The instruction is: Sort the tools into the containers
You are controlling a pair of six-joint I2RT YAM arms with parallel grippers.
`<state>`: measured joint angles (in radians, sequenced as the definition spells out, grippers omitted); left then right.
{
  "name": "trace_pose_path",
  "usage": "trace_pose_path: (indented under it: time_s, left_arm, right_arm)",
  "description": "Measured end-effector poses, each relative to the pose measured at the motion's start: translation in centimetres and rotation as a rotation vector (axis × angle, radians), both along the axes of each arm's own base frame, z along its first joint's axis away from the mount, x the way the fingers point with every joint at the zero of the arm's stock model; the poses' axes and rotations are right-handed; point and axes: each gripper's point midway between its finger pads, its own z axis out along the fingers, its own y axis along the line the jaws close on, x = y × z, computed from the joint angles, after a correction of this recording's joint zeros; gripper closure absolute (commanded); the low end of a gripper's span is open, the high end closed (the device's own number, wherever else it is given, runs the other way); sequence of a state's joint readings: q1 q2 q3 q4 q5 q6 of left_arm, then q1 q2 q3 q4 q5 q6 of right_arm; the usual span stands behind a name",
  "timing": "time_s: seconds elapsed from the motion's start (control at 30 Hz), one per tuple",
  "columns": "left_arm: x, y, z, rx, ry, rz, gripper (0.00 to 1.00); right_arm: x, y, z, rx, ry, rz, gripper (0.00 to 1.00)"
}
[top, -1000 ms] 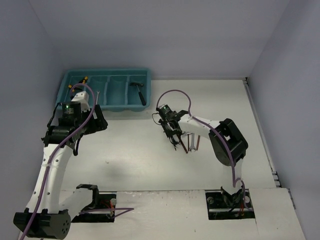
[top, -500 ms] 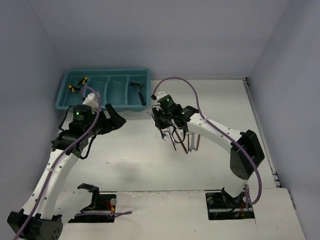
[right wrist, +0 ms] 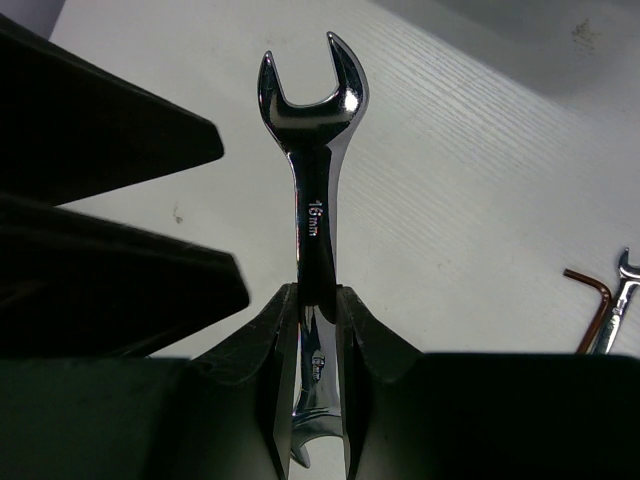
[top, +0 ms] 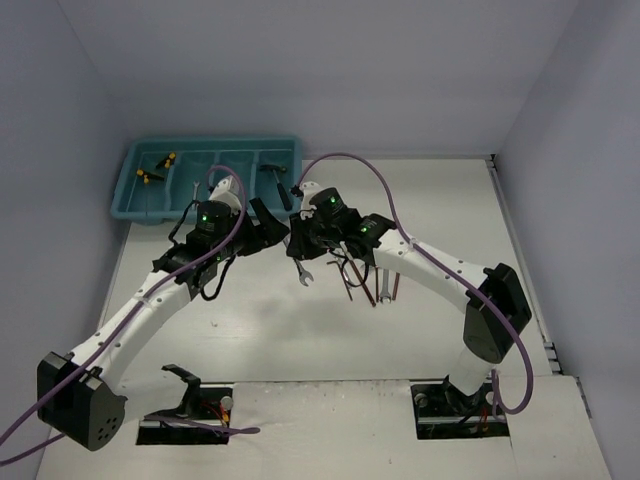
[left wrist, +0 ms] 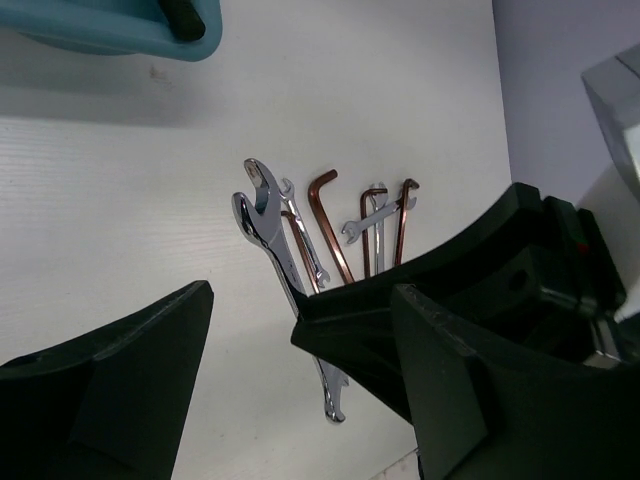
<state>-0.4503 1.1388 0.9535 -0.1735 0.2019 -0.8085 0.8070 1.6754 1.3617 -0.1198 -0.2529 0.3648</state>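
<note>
R gripper (right wrist: 315, 300) clamps silver wrench (right wrist: 312, 150), open end past fingertips, off surface (top: 250, 320), near teal tray (top: 215, 143). L gripper (top: 268, 228) wide open, empty, just beside, tray side. Loose wrenches (left wrist: 275, 235), red keys (left wrist: 330, 225) under R arm (top: 430, 265). Hammer (top: 279, 183) in rightmost compartment.

Item one, my left arm (top: 145, 303), left of frame: white links, black joint housings, green lamp (top: 206, 212) lit, purple cable (top: 225, 172) looped alongside.
Item two, my right arm (top: 432, 264): same white-and-black build, green lamp (top: 328, 199), purple cable (top: 345, 155).
Both pairs of jaws: matte black.
</note>
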Motion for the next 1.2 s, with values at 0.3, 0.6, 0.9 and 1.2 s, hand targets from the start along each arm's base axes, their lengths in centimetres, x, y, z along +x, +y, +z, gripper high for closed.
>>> trace_pose_path:
  time_s: [0.3, 0.6, 0.9, 1.2]
  left_arm:
    - [1.1, -0.3, -0.4, -0.012, 0.000, 0.036, 0.54]
    - [2.1, -1.3, -2.5, -0.005, 0.049, 0.044, 0.70]
    - [2.2, -1.8, -2.5, -0.017, 0.053, 0.043, 1.00]
    - [4.0, 0.7, -0.9, 0.099, 0.038, 0.063, 1.00]
  right_arm:
    - [-0.3, 0.8, 0.6, 0.044, 0.012, 0.007, 1.00]
    - [0.0, 1.2, 1.1, 0.068, 0.001, 0.003, 1.00]
    - [0.1, 1.4, 1.5, 0.084, 0.000, -0.006, 0.87]
    - [0.9, 1.0, 2.5, 0.101, -0.034, -0.027, 0.49]
